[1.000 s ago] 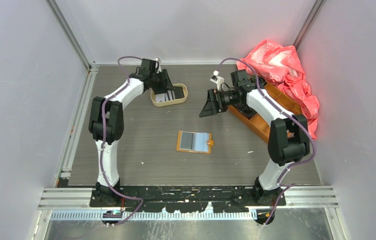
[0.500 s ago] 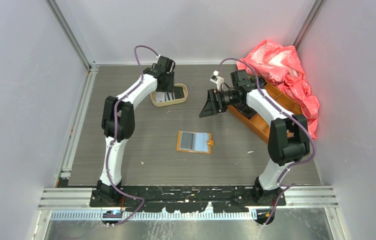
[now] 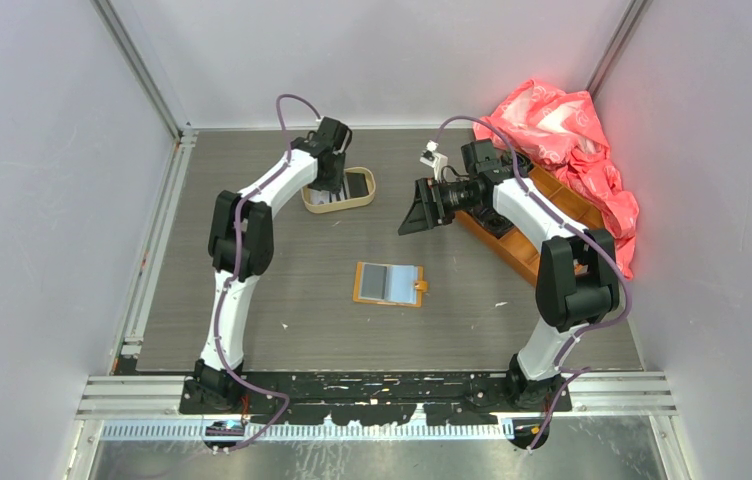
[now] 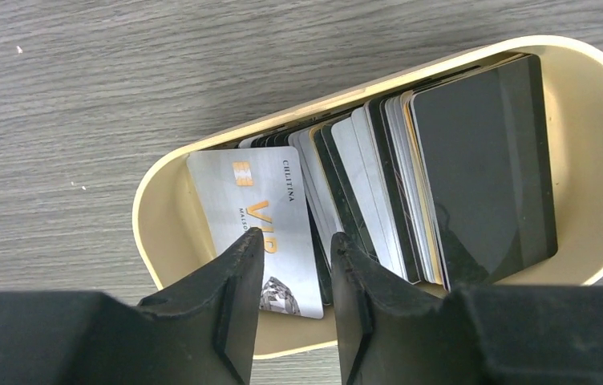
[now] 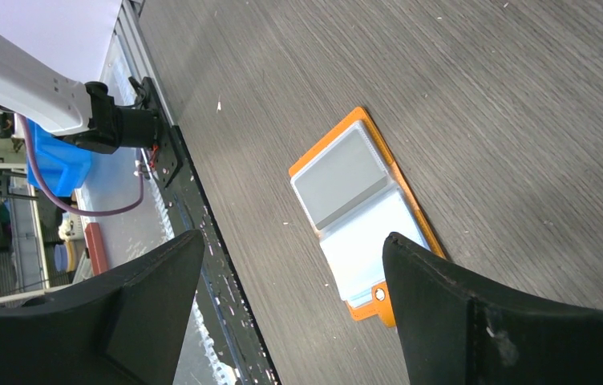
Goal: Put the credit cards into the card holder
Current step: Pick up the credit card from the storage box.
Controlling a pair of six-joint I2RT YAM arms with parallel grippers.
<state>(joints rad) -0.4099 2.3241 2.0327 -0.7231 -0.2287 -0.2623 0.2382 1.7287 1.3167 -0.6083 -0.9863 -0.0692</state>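
Several credit cards stand stacked on edge in an oval tan tray (image 4: 154, 233), with a silver VIP card (image 4: 262, 212) at the left end and a black card (image 4: 483, 168) at the right end. My left gripper (image 4: 294, 234) hangs just above the tray (image 3: 364, 195), open by a narrow gap over the silver card and holding nothing. The card holder (image 3: 388, 283) lies unfolded at the table's middle, orange with a snap tab, and a pale card shows in it (image 5: 358, 212). My right gripper (image 3: 414, 217) hovers open wide, right of the tray.
An orange compartmented box (image 3: 507, 245) sits along the right side under my right arm, with a crumpled pink bag (image 3: 562, 130) behind it at the back right. The enclosure walls close in the table on three sides.
My left arm has turned and lowered over the tray, and its jaws have narrowed. The right arm and the card holder have not moved.
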